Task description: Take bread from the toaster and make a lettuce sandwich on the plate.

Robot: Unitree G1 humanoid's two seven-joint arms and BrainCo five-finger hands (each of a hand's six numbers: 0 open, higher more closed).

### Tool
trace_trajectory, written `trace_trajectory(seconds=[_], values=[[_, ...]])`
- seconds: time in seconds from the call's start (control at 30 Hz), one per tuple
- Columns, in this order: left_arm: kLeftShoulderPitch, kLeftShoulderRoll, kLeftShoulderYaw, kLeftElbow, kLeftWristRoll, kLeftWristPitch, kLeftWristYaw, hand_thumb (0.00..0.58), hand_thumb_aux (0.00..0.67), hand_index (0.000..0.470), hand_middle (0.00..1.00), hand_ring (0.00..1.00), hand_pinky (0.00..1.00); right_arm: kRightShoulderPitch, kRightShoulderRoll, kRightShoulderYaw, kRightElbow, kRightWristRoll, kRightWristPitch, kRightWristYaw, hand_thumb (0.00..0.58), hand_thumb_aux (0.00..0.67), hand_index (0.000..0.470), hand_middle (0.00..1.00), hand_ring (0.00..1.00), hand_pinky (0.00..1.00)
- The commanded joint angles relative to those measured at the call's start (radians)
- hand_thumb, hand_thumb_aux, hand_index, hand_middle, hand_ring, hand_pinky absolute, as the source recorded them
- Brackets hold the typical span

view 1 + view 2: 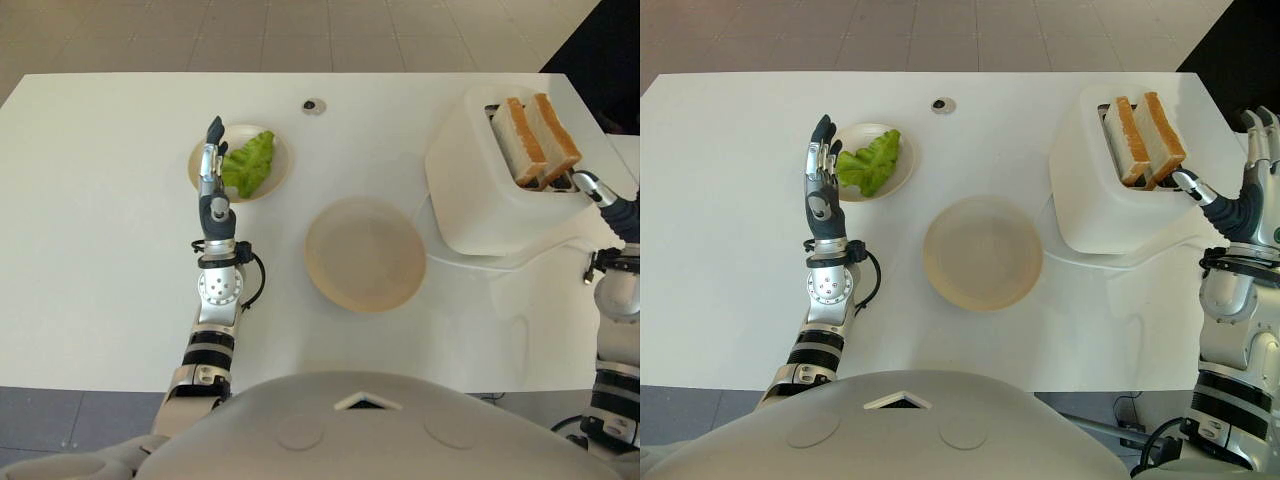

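Standing wide open beside the toaster [1090, 210], the right hand [1245, 205] should pinch one bread slice [1162, 132] softly and lift it straight up.

The right hand [1240, 205] is cut off by the right edge of the left eye view. Whether its thumb tip touches the bread [1145, 135] just left of its fingers [1252, 140] cannot be told. The lower parts of both slices are hidden in the toaster [1090, 200]. The left hand [823, 195] has its fingers [820, 140] over the left rim of the lettuce plate [902, 165]; they do not touch the lettuce [872, 160] just right of them. A dark round thing [941, 104] on the bench [730, 250], beyond and right of those fingers, is too small to identify.
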Motion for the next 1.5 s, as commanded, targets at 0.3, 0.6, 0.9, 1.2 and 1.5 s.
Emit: trace_trajectory(seconds=[0.3, 0.6, 0.9, 1.2, 1.5], values=[[0.011, -0.007, 0.005, 0.003, 0.013, 0.004, 0.014, 0.0, 0.0, 0.0, 0.0, 0.0, 0.0, -0.028, -0.12, 0.113, 0.088, 0.012, 0.086, 0.079, 0.52, 0.455, 0.319, 0.12, 0.12, 0.12], [0.019, -0.016, 0.004, -0.005, 0.023, 0.009, 0.017, 0.0, 0.0, 0.0, 0.0, 0.0, 0.0, -0.042, -0.146, 0.171, 0.046, 0.109, 0.018, 0.095, 0.58, 0.67, 0.47, 1.0, 1.0, 1.0], [0.022, -0.019, 0.015, -0.017, 0.032, 0.012, 0.029, 0.0, 0.0, 0.0, 0.0, 0.0, 0.0, -0.163, 0.014, -0.034, -0.235, 0.375, -0.178, -0.179, 0.58, 0.67, 0.47, 1.0, 1.0, 1.0], [0.03, -0.01, 0.032, -0.028, 0.091, 0.0, 0.075, 0.0, 0.0, 0.0, 0.0, 0.0, 0.0, 0.073, 0.1, 0.65, -0.227, 0.799, -0.272, 0.39, 0.58, 0.67, 0.47, 1.0, 1.0, 1.0], [-0.021, 0.109, 0.101, -0.117, 0.252, 0.067, 0.14, 0.0, 0.0, 0.0, 0.0, 0.0, 0.0, 0.092, 0.152, 0.65, 0.006, 0.474, -0.176, 0.327, 0.58, 0.67, 0.47, 1.0, 1.0, 1.0]])
